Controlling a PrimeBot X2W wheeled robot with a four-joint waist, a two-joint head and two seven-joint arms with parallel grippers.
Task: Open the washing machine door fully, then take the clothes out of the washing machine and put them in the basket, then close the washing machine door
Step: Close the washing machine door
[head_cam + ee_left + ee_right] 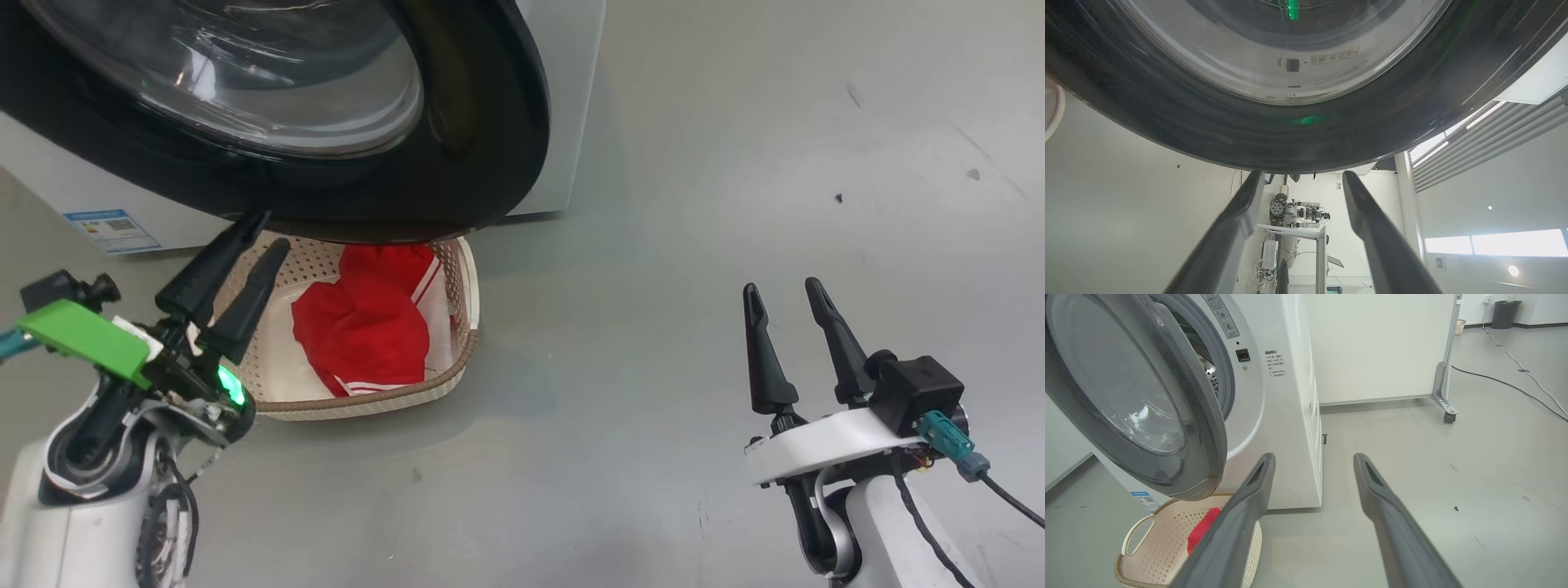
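The washing machine door (506, 122), black-rimmed with a bulging glass bowl, stands partly open over the basket (469, 343). Red clothes (367, 327) with white stripes lie in the cream basket. My left gripper (272, 230) is open at the basket's left side, its fingertips just under the door's lower rim (1306, 139), nothing between them (1302, 173). My right gripper (782, 287) is open and empty over bare floor, well right of the basket. In the right wrist view, that gripper (1314, 455) faces the white washing machine (1282, 428), its door (1208, 428) ajar, the basket (1151, 547) and red clothes (1202, 531) below.
A blue label sticker (110, 230) marks the machine's lower front. A white panel on a castered leg (1447, 392) stands behind the machine. A cable (1506, 386) runs across the grey floor, with a dark bin (1504, 313) far back. Open floor lies right of the basket.
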